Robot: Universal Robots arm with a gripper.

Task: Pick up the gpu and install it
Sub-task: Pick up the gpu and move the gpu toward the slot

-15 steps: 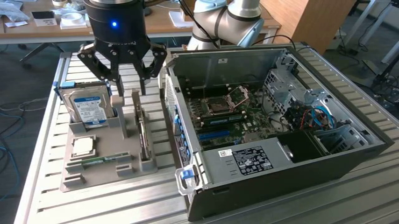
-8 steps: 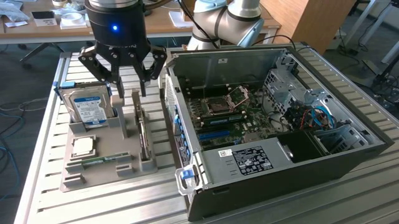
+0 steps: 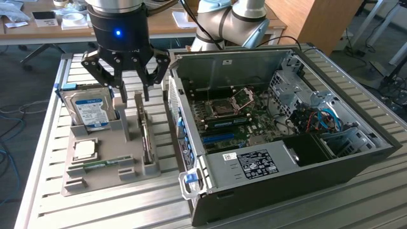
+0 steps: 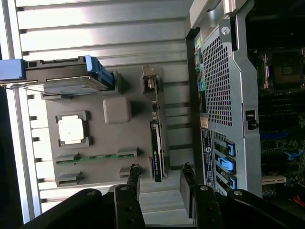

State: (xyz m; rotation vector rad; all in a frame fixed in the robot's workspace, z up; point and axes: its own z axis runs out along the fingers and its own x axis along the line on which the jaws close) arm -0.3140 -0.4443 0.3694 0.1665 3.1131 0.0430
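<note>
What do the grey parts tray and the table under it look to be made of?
Parts tray: probably matte grey plastic, perhaps printed or moulded; flat even colour, blocky shaped slots, no glare. Table: apparently bare aluminium; silver ribbed slats with a soft brushed sheen.

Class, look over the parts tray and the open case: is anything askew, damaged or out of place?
Nothing stands out. The gpu stands on edge in its tray slot, the hard drive sits upright in its holder, and the CPU lies flat in its recess and the memory stick stands on edge in its holders.
</note>
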